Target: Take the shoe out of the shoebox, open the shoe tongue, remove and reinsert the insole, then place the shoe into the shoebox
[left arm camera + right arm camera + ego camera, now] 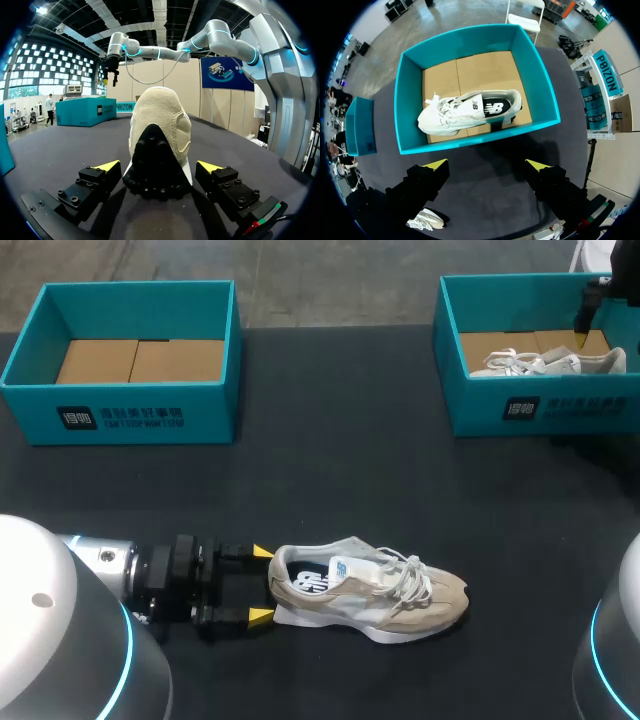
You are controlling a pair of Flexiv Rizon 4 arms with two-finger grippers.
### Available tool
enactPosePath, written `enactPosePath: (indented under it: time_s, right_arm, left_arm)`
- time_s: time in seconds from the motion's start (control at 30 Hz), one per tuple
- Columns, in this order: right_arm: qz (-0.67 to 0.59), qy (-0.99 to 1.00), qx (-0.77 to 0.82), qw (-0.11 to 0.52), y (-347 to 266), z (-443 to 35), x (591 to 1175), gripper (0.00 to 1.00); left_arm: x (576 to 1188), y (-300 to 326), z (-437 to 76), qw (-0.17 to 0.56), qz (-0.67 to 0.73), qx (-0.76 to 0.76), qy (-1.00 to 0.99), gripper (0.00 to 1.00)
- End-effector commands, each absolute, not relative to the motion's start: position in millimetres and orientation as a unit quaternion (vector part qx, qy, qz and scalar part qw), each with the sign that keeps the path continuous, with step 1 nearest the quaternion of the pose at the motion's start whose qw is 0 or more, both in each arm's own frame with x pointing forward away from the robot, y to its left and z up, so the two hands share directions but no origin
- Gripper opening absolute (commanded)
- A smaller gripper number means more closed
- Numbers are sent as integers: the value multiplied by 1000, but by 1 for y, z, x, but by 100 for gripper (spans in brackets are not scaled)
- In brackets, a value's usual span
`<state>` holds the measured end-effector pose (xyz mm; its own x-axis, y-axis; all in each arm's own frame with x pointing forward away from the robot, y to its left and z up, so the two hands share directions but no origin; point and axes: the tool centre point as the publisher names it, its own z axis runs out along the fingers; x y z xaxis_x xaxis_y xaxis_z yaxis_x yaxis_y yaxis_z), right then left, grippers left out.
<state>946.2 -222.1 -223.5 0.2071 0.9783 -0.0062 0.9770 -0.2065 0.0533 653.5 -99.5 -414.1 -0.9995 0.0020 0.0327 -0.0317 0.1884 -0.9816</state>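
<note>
A beige shoe (375, 590) lies on its sole on the black table, toe pointing right. My left gripper (261, 584) is open at its heel, one yellow tip on each side. In the left wrist view the heel (159, 137) stands between the open fingers of the left gripper (157, 167), and I see no contact. A white shoe (550, 363) lies in the right teal shoebox (540, 405). My right gripper (581, 340) hangs above that box. From the right wrist, the white shoe (467, 112) lies in the box (480, 137) ahead of the open right gripper (486, 164), which holds nothing.
A second teal shoebox (125, 400) stands at the back left, holding only its cardboard floor. Black table (350, 480) lies between the two boxes and the beige shoe. In the right wrist view the beige shoe (426, 220) shows far below.
</note>
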Motion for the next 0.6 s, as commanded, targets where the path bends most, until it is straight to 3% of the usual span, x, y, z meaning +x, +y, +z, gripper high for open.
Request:
enactPosePath:
  time_s: [0.03,0.6]
  right_arm:
    - [14,629,777,23,-222,-223,946,100]
    - [14,629,777,23,-222,-223,946,100]
  left_arm:
    - [655,-104,-418,15,638,8,-770,100]
    - [657,-117,-419,32,642,-3,-766,100]
